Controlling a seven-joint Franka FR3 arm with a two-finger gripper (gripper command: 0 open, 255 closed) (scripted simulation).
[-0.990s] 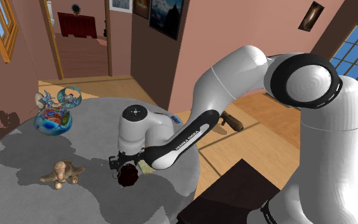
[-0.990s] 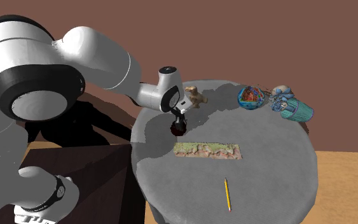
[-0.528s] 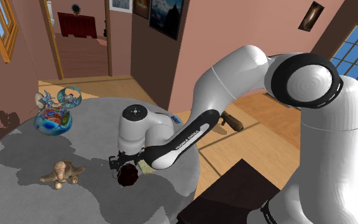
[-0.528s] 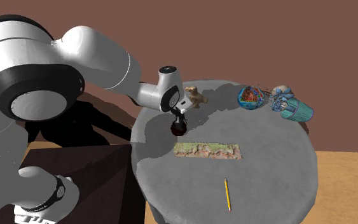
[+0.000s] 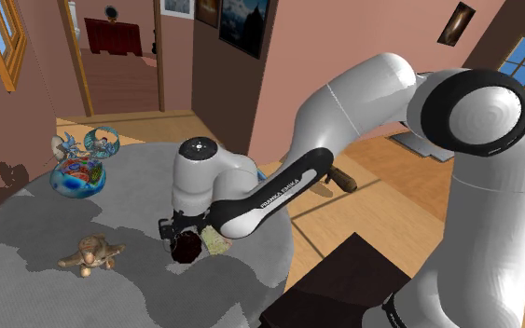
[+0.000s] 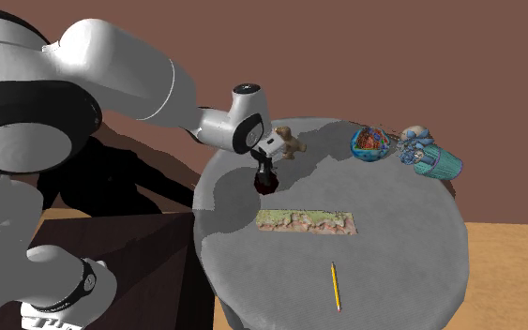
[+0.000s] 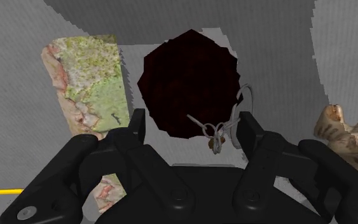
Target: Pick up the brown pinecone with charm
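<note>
The gripper has its fingers clamped on opposite sides of the dark brown pinecone. The white string charm lies against one finger. In the shoulder view, the pinecone is over the grey round table. The tan figurine is at its 9 o'clock and the mottled green strip at its 3 o'clock.
</note>
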